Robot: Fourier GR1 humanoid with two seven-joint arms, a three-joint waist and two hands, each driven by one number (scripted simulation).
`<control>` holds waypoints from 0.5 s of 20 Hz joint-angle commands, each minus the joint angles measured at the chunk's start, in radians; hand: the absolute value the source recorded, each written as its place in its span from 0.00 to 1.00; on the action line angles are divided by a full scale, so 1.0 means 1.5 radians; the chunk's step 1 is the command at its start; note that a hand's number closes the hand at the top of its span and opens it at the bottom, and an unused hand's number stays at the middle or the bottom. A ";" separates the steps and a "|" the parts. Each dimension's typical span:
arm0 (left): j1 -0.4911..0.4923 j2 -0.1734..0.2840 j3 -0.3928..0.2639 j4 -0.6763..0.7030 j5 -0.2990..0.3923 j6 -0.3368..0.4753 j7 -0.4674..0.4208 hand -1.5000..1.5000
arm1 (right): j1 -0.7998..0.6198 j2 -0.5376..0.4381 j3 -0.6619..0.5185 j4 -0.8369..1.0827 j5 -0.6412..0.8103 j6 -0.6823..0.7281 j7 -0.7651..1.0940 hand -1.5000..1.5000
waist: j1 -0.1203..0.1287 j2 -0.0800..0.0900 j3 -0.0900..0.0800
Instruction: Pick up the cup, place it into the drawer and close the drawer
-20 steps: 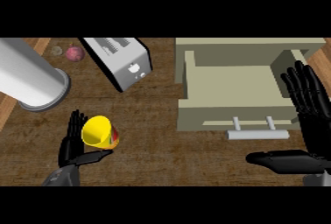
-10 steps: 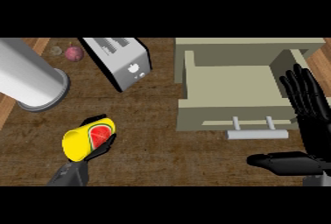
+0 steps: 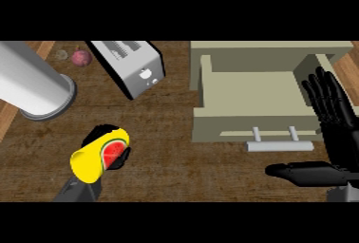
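While the yellow cup with a red watermelon-slice print (image 3: 100, 155) is held tipped on its side at the lower left of the frame, the black left hand (image 3: 105, 136) is seen curled round it, largely hidden behind it. At the right edge the black right hand (image 3: 333, 118) is shown with fingers straight and thumb spread, holding nothing, beside the open beige drawer (image 3: 247, 129) with its pale bar handle (image 3: 278, 146). A silver toaster (image 3: 132, 64) and a large grey metal cylinder (image 3: 32, 85) are set on the dark wooden counter (image 3: 189, 166) at the upper left.
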 commanded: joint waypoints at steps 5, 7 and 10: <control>-0.019 0.078 0.049 0.000 0.044 -0.083 -0.069 1.00 | -0.017 -0.017 -0.023 -0.005 -0.026 0.013 0.015 0.00 | -0.004 0.002 -0.001; -0.019 0.054 0.041 -0.001 0.035 -0.064 -0.100 1.00 | -0.011 -0.014 -0.020 0.012 -0.020 0.014 -0.001 0.00 | -0.005 0.003 -0.001; -0.040 0.066 0.042 -0.036 0.048 -0.084 -0.073 1.00 | 0.015 0.011 0.002 0.007 0.007 -0.002 -0.029 0.00 | -0.001 0.001 0.000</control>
